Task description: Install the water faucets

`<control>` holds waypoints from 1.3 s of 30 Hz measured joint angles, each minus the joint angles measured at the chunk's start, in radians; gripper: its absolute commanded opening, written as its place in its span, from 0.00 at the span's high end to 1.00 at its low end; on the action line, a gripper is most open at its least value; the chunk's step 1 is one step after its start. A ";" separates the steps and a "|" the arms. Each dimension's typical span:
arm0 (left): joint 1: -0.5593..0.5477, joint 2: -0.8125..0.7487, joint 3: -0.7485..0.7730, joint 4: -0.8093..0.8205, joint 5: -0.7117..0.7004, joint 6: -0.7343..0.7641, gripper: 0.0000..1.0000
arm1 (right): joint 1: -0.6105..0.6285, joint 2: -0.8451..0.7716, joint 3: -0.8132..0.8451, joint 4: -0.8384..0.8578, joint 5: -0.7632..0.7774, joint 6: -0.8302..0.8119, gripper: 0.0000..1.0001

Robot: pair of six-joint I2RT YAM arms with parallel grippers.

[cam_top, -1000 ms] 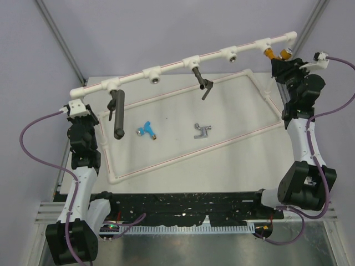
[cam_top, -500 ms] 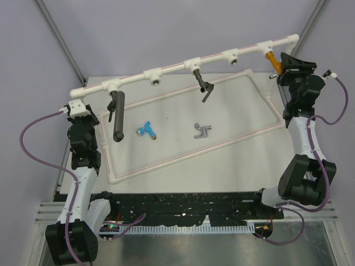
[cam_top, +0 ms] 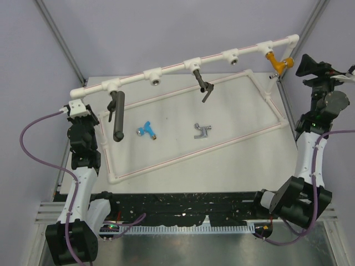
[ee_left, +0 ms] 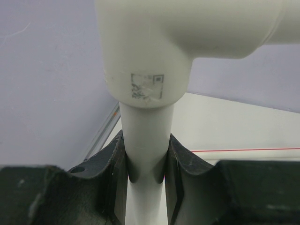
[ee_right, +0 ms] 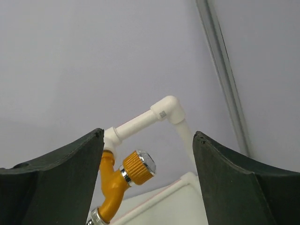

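Note:
The orange-gold faucet (cam_top: 275, 61) hangs screwed into the right-most socket of the raised white pipe (cam_top: 172, 66). In the right wrist view this orange-gold faucet (ee_right: 115, 180) sits low left, between and beyond my fingers. My right gripper (cam_top: 303, 65) (ee_right: 147, 136) is open and empty, standing off to the faucet's right. The blue faucet (cam_top: 147, 129) and the silver-grey faucet (cam_top: 202, 131) lie loose on the table. My left gripper (cam_top: 77, 109) (ee_left: 146, 161) is shut on the white pipe's upright leg (ee_left: 145, 136) under its left elbow.
A long dark grey cylinder (cam_top: 117, 115) hangs from the left socket and a dark lever fitting (cam_top: 203, 84) from the middle one. Two sockets (cam_top: 154, 78) (cam_top: 232, 57) stand open. A white pipe frame (cam_top: 115, 178) rings the table (cam_top: 238, 111).
My right gripper has opened, let go of the orange-gold faucet and drawn back to the right. The faucet stays in its socket. The left arm has not moved.

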 measured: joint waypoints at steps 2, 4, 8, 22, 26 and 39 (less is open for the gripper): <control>0.000 0.000 0.000 0.000 0.000 0.000 1.00 | 0.010 -0.042 0.000 0.002 -0.056 -0.237 0.18; 0.000 0.000 0.000 0.000 0.000 0.000 1.00 | 0.032 -0.090 0.000 -0.016 -0.121 -0.528 0.18; 0.000 0.000 0.000 0.000 0.000 0.001 1.00 | 0.094 -0.160 -0.002 -0.110 -0.213 -1.079 0.15; 0.000 0.000 0.000 0.000 0.000 0.001 1.00 | 0.192 -0.164 -0.022 -0.459 -0.238 -2.121 0.14; 0.000 -0.001 0.000 0.000 0.000 0.001 1.00 | 0.218 -0.125 -0.043 -0.457 -0.225 -2.196 0.15; 0.000 -0.006 0.000 -0.006 0.000 0.000 1.00 | 0.248 -0.008 -0.032 -0.393 -0.207 -2.235 0.23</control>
